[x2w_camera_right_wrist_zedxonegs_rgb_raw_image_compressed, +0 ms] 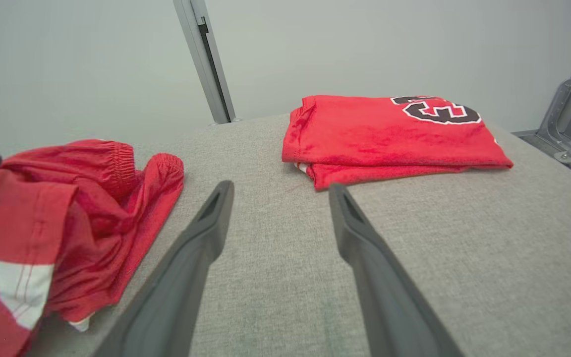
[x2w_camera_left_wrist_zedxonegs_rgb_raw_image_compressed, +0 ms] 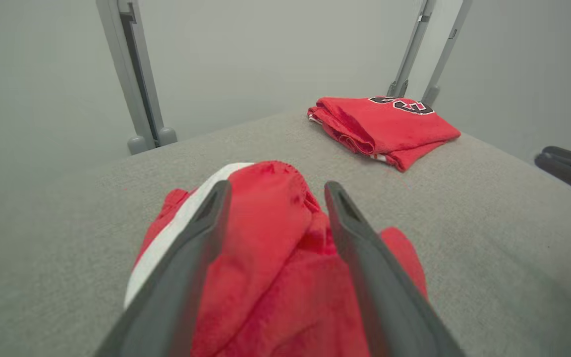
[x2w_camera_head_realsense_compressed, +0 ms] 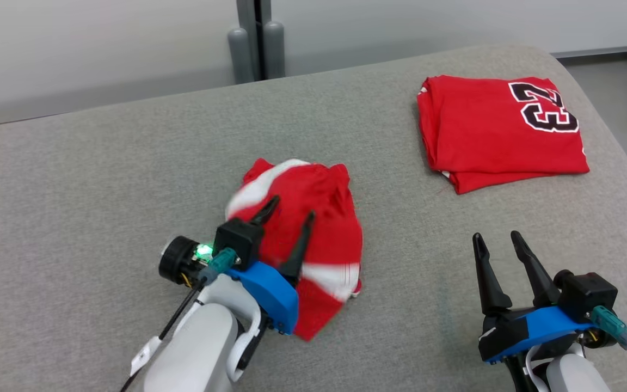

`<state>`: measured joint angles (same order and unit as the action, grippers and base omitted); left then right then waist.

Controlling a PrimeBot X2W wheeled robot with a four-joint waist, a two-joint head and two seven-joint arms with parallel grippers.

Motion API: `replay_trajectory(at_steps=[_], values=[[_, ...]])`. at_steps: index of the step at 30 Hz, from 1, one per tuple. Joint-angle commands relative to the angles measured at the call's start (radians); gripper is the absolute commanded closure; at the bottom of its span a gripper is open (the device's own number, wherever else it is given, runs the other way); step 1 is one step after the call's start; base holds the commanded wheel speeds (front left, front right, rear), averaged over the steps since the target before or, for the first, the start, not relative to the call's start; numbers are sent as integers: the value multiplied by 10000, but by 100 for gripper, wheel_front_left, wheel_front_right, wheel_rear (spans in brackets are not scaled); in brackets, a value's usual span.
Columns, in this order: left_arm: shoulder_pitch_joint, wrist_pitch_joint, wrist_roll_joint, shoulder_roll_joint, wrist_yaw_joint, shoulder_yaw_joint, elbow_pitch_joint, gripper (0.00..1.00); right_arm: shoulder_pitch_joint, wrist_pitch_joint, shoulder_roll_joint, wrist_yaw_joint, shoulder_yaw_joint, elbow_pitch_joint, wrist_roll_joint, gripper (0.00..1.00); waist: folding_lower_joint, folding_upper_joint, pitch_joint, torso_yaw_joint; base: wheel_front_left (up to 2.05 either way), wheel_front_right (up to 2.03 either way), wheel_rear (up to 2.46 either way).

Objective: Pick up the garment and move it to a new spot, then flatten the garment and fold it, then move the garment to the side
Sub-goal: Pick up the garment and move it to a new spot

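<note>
Now we see the crumpled red garment with white stripes (x2w_camera_head_realsense_compressed: 327, 218) lying in a heap near the middle of the grey fabric-covered bench (x2w_camera_head_realsense_compressed: 101, 179), a little toward our left. Our left gripper (x2w_camera_head_realsense_compressed: 293, 208) hangs right over that heap, and its two dark fingers (x2w_camera_left_wrist_zedxonegs_rgb_raw_image_compressed: 191, 258) stand apart. In the left wrist view a hump of red cloth rises between them without being pinched, and we cannot tell whether the tips touch the fabric. A gathered, elastic edge of the garment shows on the side facing our right arm. Our right gripper (x2w_camera_head_realsense_compressed: 496, 236) sits at the near right, well apart from the heap, its fingers (x2w_camera_right_wrist_zedxonegs_rgb_raw_image_compressed: 196, 248) spread wide above the bare surface of the bench. At the far right of the bench lies a folded red jersey with a black number edged in white (x2w_camera_head_realsense_compressed: 487, 136), flat and neat, well apart from the garment. Behind the bench's far edge rise two grey upright posts (x2w_camera_head_realsense_compressed: 253, 38).
</note>
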<state>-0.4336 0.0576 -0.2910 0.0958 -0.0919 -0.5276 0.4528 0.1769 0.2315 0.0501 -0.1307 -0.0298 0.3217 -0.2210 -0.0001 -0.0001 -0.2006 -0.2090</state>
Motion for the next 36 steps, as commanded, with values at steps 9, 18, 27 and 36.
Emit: replay_trajectory(at_steps=[9, 18, 27, 36], values=[[167, 1599, -139, -58, 398, 296, 226, 0, -240, 103, 11, -2, 4, 344, 145, 0, 1, 1, 580, 679, 0, 0, 0], [1235, 2076, -129, 768, 1124, 1552, -803, 0, -527, 9, 12, -2, 85, 388, 151, 0, 1, 1, 1165, 1366, 0, 0, 0], [2850, 2082, 318, 1363, 1703, 2871, -2253, 0, -759, -33, 12, -2, 407, 369, 172, 0, 1, 1, 1427, 1955, 0, 0, 0], [4392, 2083, 579, 1185, 2025, 4191, -3134, 0, -1008, -121, 12, -2, 613, 274, 178, 0, 1, 1, 1628, 2373, 0, 0, 0]])
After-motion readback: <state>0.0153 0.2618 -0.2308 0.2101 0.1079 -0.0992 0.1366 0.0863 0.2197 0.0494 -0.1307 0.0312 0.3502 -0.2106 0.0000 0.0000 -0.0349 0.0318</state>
